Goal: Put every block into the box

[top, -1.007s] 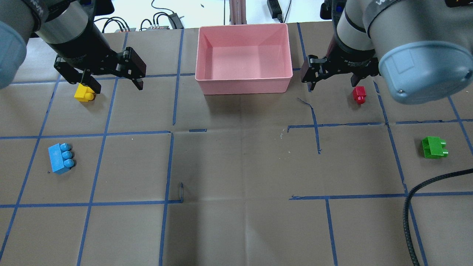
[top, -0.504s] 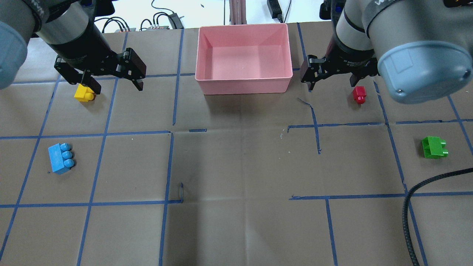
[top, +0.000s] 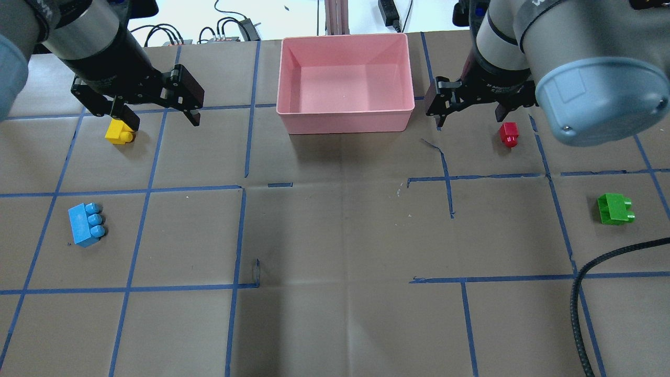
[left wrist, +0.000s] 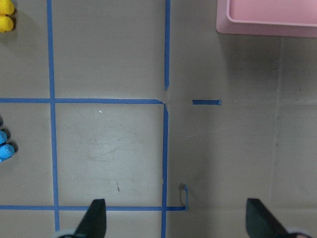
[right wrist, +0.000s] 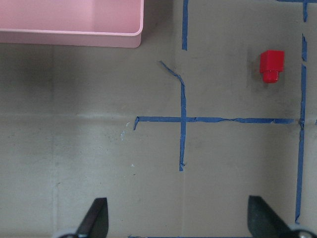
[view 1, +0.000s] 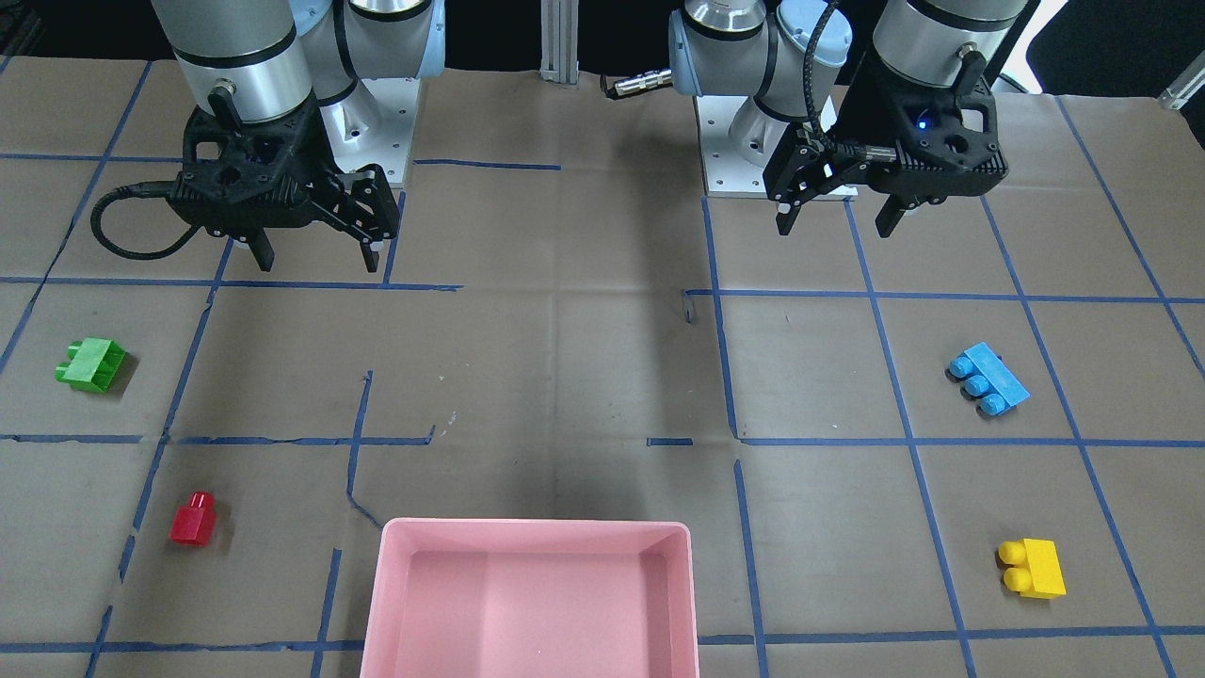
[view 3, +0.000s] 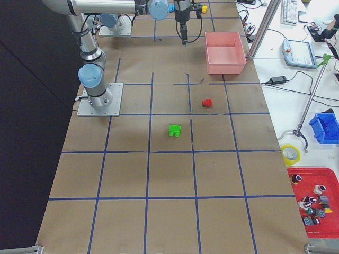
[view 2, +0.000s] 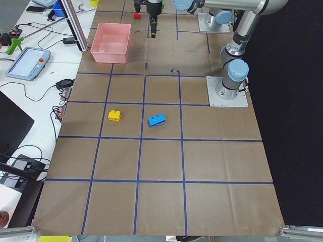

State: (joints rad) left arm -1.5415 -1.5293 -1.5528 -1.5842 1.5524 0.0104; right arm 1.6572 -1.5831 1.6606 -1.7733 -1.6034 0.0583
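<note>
Left gripper: spread, empty. Right gripper: spread, empty. Held high, clear of blocks and box, likely staging first pick.

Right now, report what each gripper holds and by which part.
Nothing is held. The left gripper and the right gripper are both open and empty.

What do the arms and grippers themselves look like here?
Both arms are silver-grey tubes with pale-blue joint caps. The left gripper and right gripper are black, angular, two-fingered. A black braided cable loops to the right wrist; a blue light shows on the left one.
</note>
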